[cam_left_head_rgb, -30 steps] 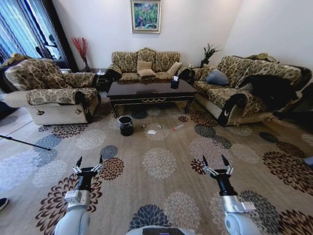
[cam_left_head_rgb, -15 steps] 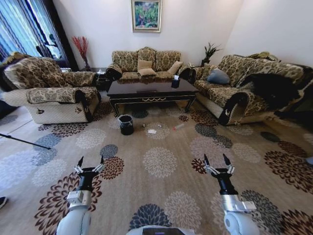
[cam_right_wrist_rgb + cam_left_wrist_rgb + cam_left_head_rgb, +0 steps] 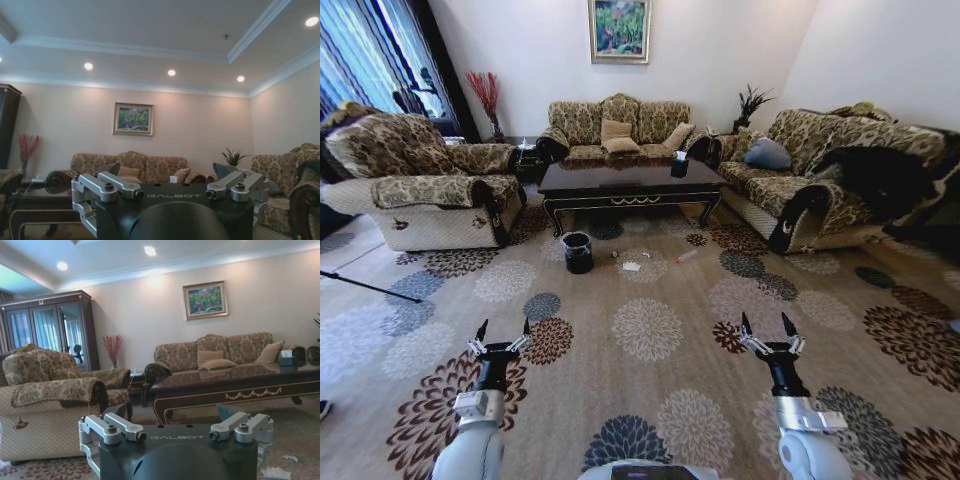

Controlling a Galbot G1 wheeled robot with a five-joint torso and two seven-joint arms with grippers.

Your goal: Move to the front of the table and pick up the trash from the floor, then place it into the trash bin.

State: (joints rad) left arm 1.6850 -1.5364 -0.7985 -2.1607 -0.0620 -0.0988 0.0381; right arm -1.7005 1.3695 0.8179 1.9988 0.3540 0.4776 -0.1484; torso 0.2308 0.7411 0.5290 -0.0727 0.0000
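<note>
Nearest the robot, the left gripper [image 3: 503, 334] and the right gripper [image 3: 767, 328] are hovering low over the flowered carpet [image 3: 650, 400], each with its jaws spread wide and holding nothing; both arms are sitting parked while the base is doing the work. The step in hand looks to be the approach. To do it well, the robot should be heading straight for the floor in front of the table, stopping short of the litter so no wheel rolls over it, and keeping both grippers clear of the furniture. Farther on, the trash [image 3: 631, 267] is lying on the carpet just before the table's front edge: a flat white paper piece, smaller pale scraps beside it, and a slim tube [image 3: 686, 257] with a red end off to the right. The trash bin [image 3: 577, 252], a small round black bucket with a crinkly clear liner, is standing near the table's front left corner, beside the litter. Beyond it, the table [image 3: 628, 185] is showing a glossy dark top, gold scrollwork on its apron and curved legs.
</note>
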